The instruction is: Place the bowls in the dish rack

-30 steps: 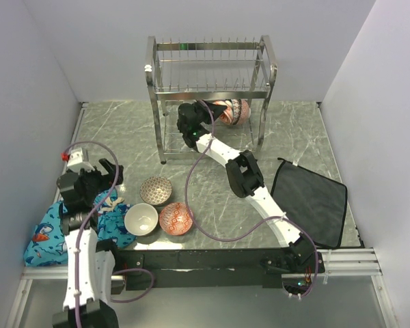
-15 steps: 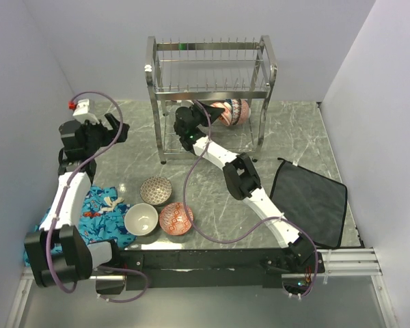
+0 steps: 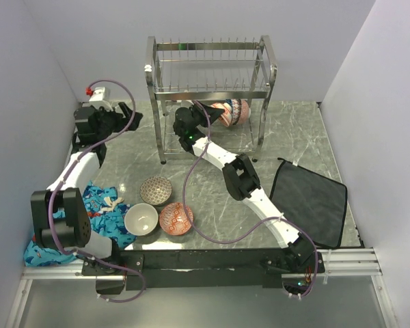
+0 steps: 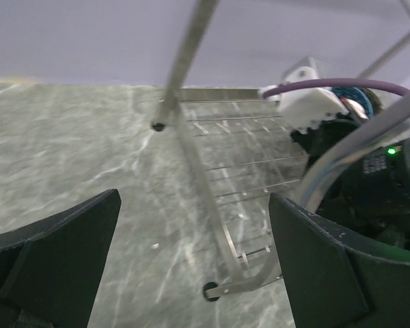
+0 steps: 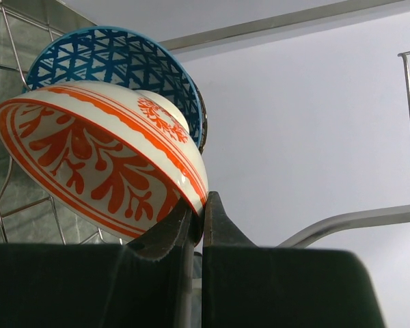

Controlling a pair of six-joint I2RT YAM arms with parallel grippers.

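Observation:
The dish rack (image 3: pixel 210 89) stands at the back of the table. My right gripper (image 3: pixel 206 113) reaches into its lower tier, shut on the rim of the red-orange bowl (image 5: pixel 102 157), which is tilted on its side. The blue bowl (image 5: pixel 123 58) stands right behind it against the wire. In the top view both bowls (image 3: pixel 231 111) sit at the right of the lower tier. My left gripper (image 3: pixel 128 113) is open and empty, held left of the rack and facing its left leg (image 4: pixel 215 288). A brown-grey bowl (image 3: pixel 156 190), a cream-white bowl (image 3: pixel 141 219) and a pinkish-red bowl (image 3: pixel 175 219) rest at the front left.
A blue patterned cloth (image 3: pixel 99 208) lies at the front left beside the bowls. A dark mat (image 3: pixel 309 198) lies at the right. The right arm (image 3: pixel 242 174) stretches diagonally across the middle. White walls close in the left, back and right.
My left arm has swung up from above the cloth to the far left, beside the rack. My right gripper with the red-orange bowl has hardly moved.

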